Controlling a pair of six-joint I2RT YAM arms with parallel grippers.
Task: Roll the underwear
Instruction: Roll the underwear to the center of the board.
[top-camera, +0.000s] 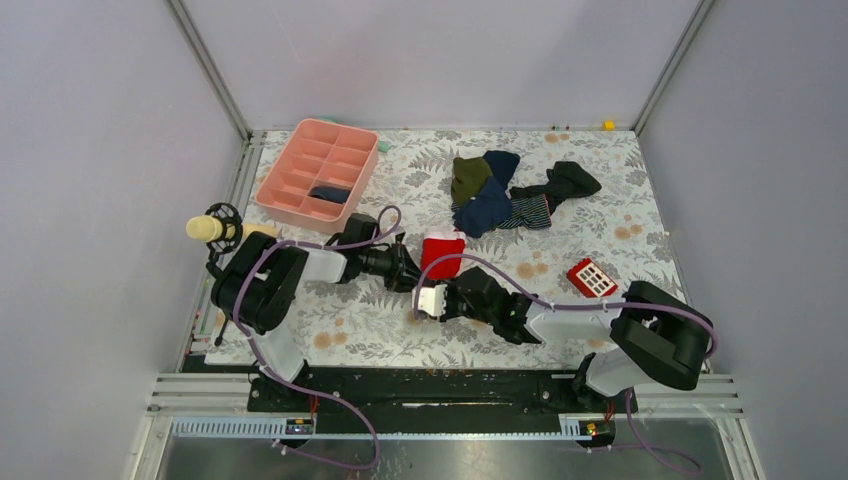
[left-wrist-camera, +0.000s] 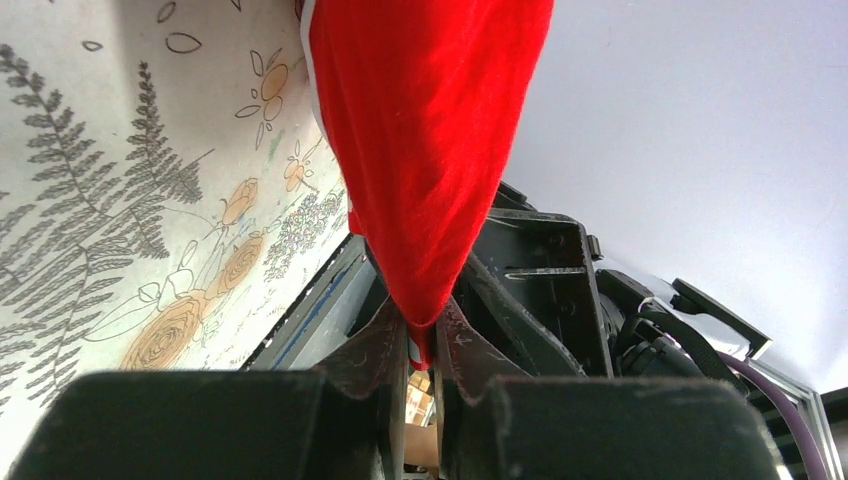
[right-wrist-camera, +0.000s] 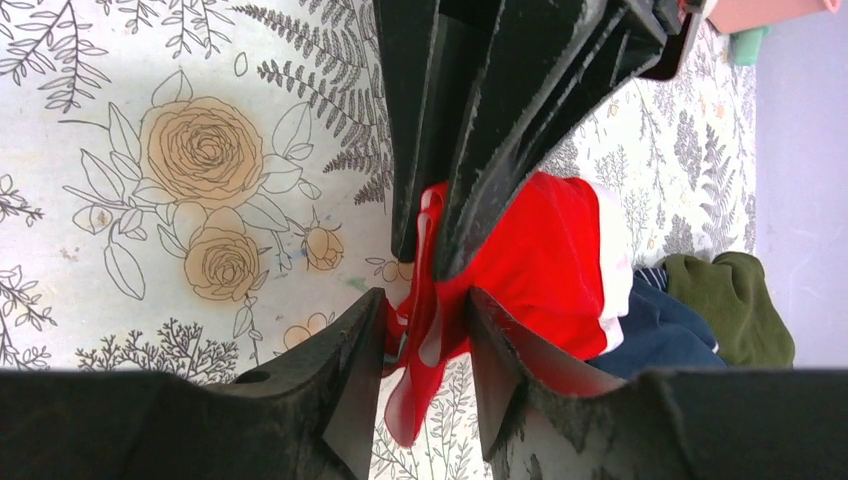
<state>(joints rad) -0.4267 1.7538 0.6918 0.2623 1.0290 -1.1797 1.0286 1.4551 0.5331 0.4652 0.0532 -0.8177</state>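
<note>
Your left gripper (left-wrist-camera: 422, 345): pinching the underwear (left-wrist-camera: 430, 150) by 1 edge | your right gripper (right-wrist-camera: 428, 335): fingers part spread astride a red fold | underwear: centre of top view, between the 2 grippers

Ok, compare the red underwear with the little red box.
The underwear is soft, crumpled cloth; the box is stiff and flat-faced. The underwear has white edge trim; the box has white squares. The left gripper pinches the underwear; nothing touches the box. Both are bright red.
</note>
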